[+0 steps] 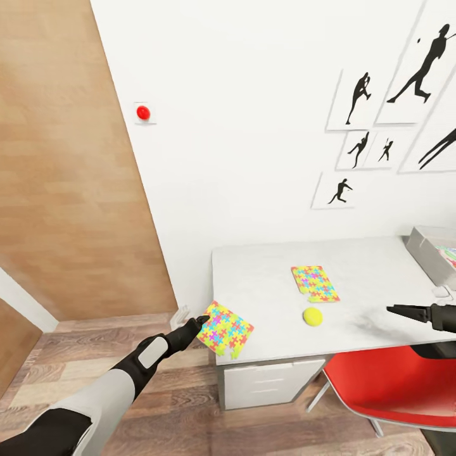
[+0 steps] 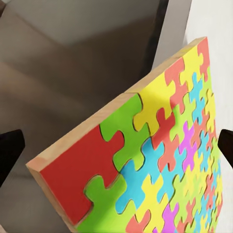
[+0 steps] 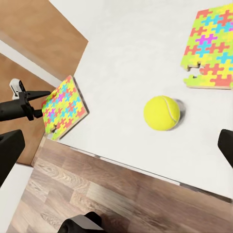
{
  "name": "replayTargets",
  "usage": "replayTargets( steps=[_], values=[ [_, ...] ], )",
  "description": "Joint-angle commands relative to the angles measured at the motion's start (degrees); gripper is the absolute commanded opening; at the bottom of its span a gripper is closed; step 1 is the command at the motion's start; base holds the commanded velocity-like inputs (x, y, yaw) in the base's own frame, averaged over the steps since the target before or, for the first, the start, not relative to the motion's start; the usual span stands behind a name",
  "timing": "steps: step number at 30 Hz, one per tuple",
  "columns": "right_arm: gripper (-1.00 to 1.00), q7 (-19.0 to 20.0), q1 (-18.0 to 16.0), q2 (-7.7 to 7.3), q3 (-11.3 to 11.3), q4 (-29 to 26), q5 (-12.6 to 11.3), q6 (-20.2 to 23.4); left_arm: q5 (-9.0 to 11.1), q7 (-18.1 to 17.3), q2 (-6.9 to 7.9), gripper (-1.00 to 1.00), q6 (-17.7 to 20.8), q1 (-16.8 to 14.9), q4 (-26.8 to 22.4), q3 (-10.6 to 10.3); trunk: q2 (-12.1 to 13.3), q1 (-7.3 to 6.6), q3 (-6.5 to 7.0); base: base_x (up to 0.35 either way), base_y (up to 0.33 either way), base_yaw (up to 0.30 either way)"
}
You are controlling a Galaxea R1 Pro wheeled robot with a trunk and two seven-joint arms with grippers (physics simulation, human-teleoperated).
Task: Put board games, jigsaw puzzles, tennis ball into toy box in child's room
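Note:
One jigsaw puzzle (image 1: 225, 329) sits at the table's (image 1: 266, 278) front left corner, overhanging the edge. My left gripper (image 1: 201, 322) is open at that puzzle's (image 2: 160, 160) outer corner, its wooden edge between the spread fingertips (image 2: 9, 150). A second jigsaw puzzle (image 1: 315, 283) lies flat mid-table, with the yellow tennis ball (image 1: 312, 316) just in front of it. My right gripper (image 1: 398, 310) hovers open over the table's right side, pointing toward the ball (image 3: 162, 112). The grey toy box (image 1: 425, 250) stands at the table's far right, cut off by the frame.
A red chair (image 1: 392, 386) is tucked under the table's right half, below my right arm. White drawers (image 1: 272, 383) sit under the left half. A wooden wardrobe door (image 1: 69, 190) stands to the left. The wall behind holds a red button (image 1: 143, 113) and baseball silhouette pictures (image 1: 358, 101).

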Motion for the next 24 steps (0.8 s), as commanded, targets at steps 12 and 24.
replayTargets(
  steps=[12,24],
  values=[
    [1.0,0.03,-0.04,0.04,0.04,0.01,-0.29,0.44,0.32,-0.45,0.03,1.0,0.1,-0.07,0.02,-0.21,-0.11,0.03,-0.11,0.0,0.0,-0.016],
    [1.0,0.03,-0.03,0.19,0.04,0.01,-0.29,0.44,0.32,-0.6,0.04,1.0,0.02,-0.04,0.02,-0.16,-0.11,0.03,-0.11,0.0,0.0,-0.003]
  ],
)
